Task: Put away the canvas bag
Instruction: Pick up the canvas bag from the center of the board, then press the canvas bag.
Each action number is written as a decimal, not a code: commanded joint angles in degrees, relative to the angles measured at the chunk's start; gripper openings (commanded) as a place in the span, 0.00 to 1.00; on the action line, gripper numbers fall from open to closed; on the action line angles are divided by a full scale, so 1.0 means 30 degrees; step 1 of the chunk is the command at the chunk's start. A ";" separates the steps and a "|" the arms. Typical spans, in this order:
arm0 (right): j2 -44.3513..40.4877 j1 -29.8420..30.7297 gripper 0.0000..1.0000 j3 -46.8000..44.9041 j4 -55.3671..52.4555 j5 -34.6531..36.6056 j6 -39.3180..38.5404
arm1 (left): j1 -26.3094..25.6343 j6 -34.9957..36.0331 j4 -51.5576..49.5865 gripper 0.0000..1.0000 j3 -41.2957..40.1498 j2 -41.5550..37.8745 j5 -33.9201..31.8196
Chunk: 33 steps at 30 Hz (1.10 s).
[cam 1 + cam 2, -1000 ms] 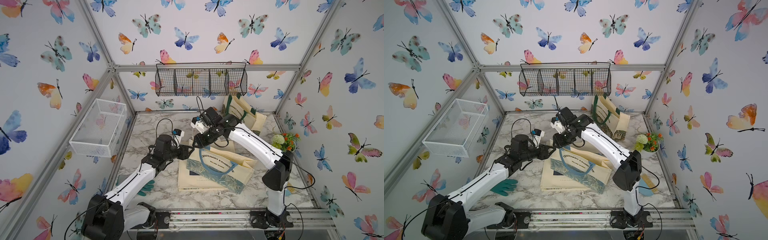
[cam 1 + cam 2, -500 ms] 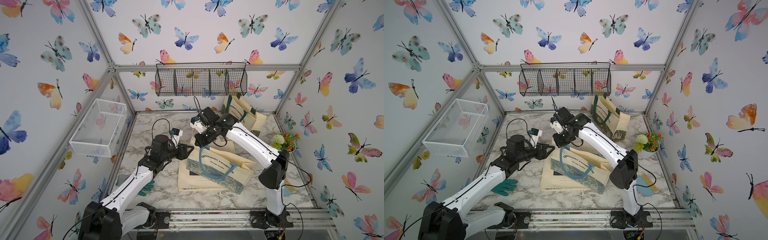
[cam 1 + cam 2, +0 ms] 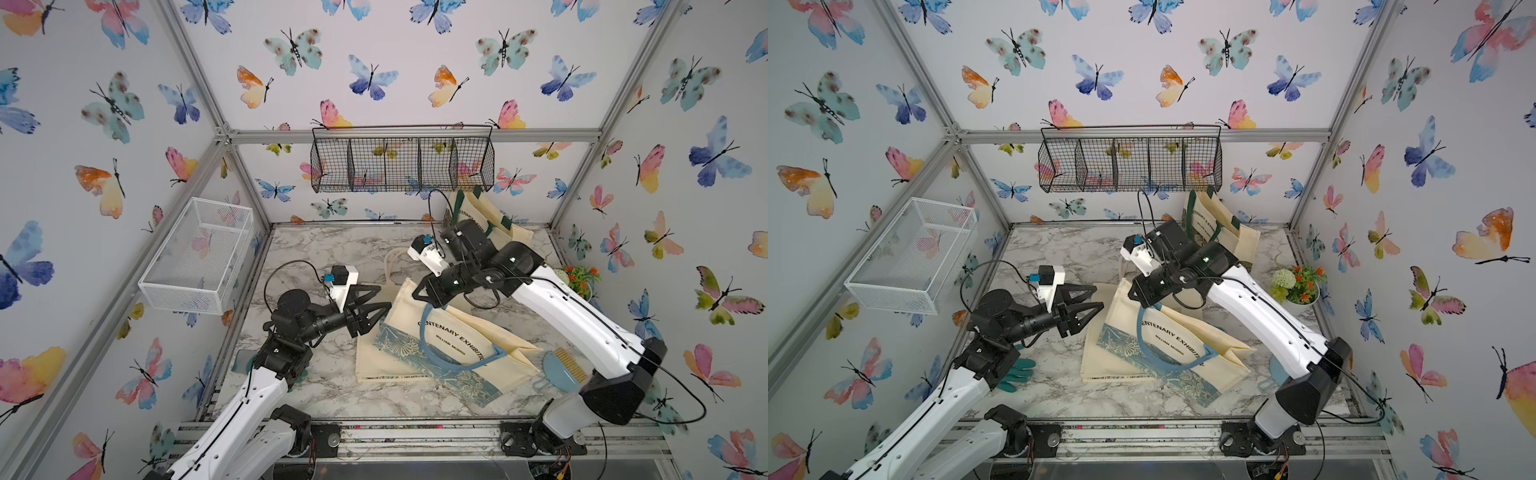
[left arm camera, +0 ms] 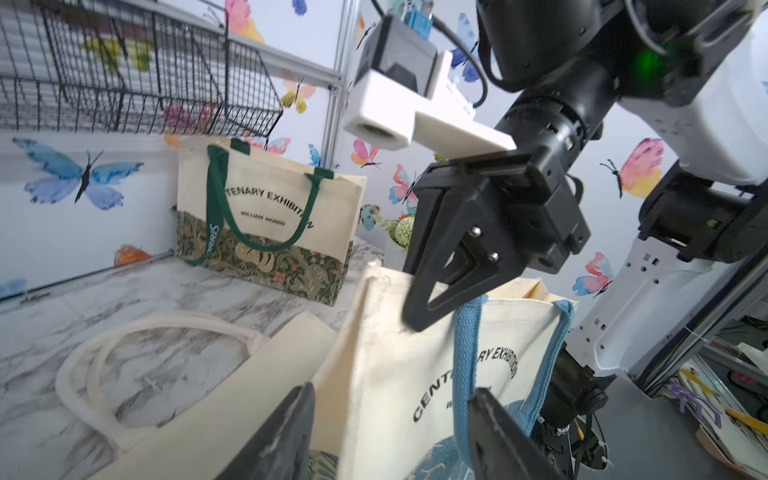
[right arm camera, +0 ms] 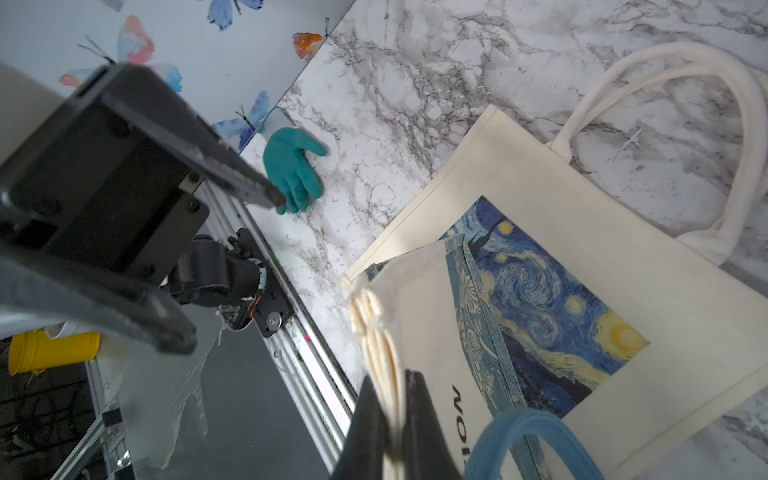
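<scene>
The canvas bag (image 3: 449, 345) (image 3: 1167, 336) is cream with a blue floral band and blue handles (image 4: 463, 353). It lies tilted at mid-table, its top edge lifted. My right gripper (image 3: 424, 297) (image 3: 1138, 297) (image 5: 392, 386) is shut on that folded top edge, near one handle's root. My left gripper (image 3: 382, 297) (image 3: 1097, 297) (image 4: 390, 399) stands open at the bag's left side. The bag's corner edge (image 4: 395, 357) is just beyond the tips of its spread fingers.
A flat Starry Night tote (image 5: 582, 232) (image 3: 374, 357) lies under the bag. A green-handled bag (image 3: 490, 216) stands at the back. A black wire basket (image 3: 401, 162) and a white basket (image 3: 199, 253) hang on the walls. A teal glove (image 3: 1017, 374), a flower pot (image 3: 577, 278) and a blue brush (image 3: 563, 370) lie around.
My right gripper has shut on the bag's top edge and lifted it slightly. The left jaws have spread a little wider beside the bag.
</scene>
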 commanded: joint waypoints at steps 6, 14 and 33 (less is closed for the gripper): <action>-0.1929 0.0079 0.02 -0.0271 0.0902 -0.5793 -0.2644 | -0.0271 0.2495 -0.0757 0.62 0.1782 0.0687 0.4818; -0.0724 0.0085 0.02 0.0775 0.1303 -0.8467 -0.2592 | -0.1369 0.2453 -0.1769 0.63 0.2980 0.2211 0.8466; 0.1005 -0.0009 0.02 0.4964 0.0284 -0.3218 -0.2213 | -0.2024 0.6824 -0.9782 0.00 0.3253 0.2634 0.6161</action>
